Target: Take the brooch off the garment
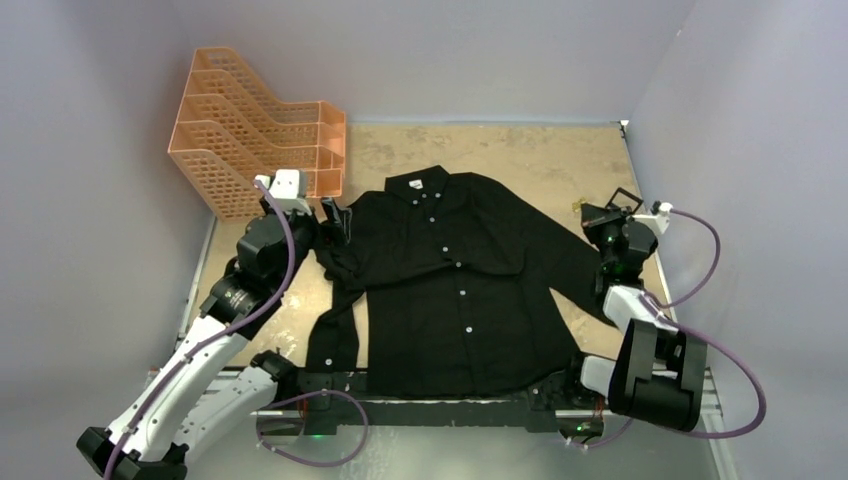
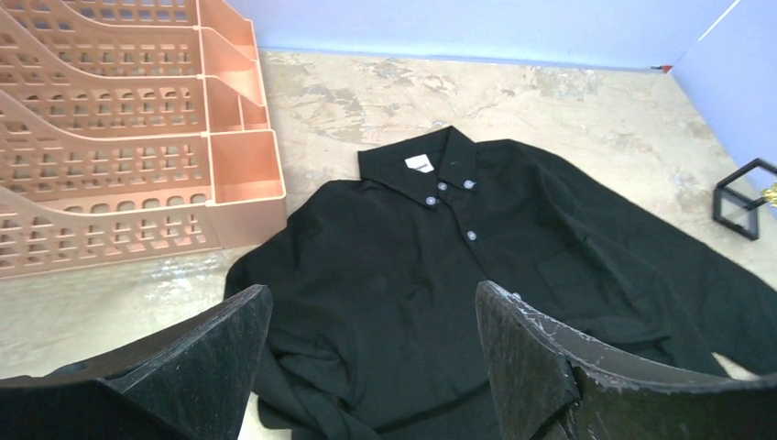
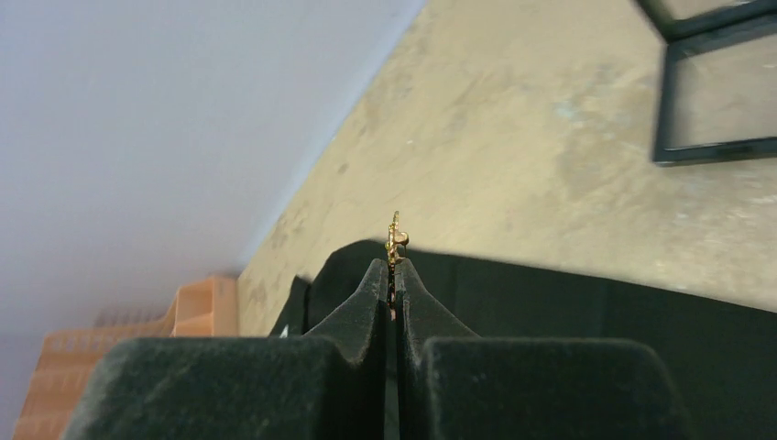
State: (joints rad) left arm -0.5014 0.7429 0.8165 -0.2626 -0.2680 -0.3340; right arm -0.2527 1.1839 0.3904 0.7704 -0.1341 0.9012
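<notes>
Tabletop (image 1: 560, 160) bore the black shirt (image 1: 450, 290); right gripper (image 3: 391, 275) pinched the brooch (image 3: 395, 240) clear of it, seemingly removed; left gripper (image 2: 371, 293) gaped empty.

Tan, mottled stone-look surface (image 1: 520, 150), blotchy in patches. Plain pale lavender-grey walls (image 1: 450, 50) close it in at back, left and right. Orange perforated tiered file rack (image 1: 250, 140) stands in the far-left corner. Small black wire-frame box (image 2: 744, 197) near the right wall. Soft, even light.
</notes>
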